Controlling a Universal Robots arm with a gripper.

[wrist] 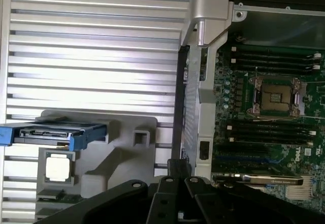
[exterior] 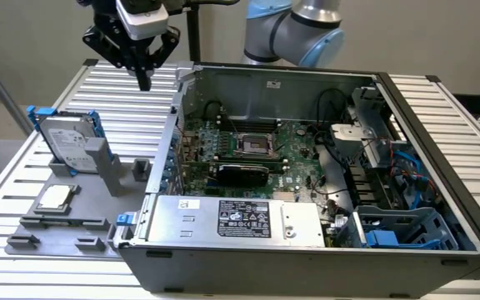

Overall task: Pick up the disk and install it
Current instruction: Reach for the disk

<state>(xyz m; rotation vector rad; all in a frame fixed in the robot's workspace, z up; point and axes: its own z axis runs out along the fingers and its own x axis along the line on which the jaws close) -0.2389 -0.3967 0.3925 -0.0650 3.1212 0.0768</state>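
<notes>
Claw (exterior: 144, 81), pinched shut and empty, hangs over the tabletop (exterior: 123, 103) at eleven o'clock. At nine o'clock the disk (exterior: 67, 140), silver-grey with white label and blue carrier frame, stands on edge in a grey holder (exterior: 107, 170). The computer case (exterior: 274, 81) holds a motherboard (exterior: 294, 134) and, at five o'clock, a blue drive cage (exterior: 407, 228).

Silver arm (exterior: 307, 25) w/ lt-blue joint caps (exterior: 330, 47); blk linkage tool (exterior: 144, 84), white wrist block (exterior: 142, 17).
</notes>
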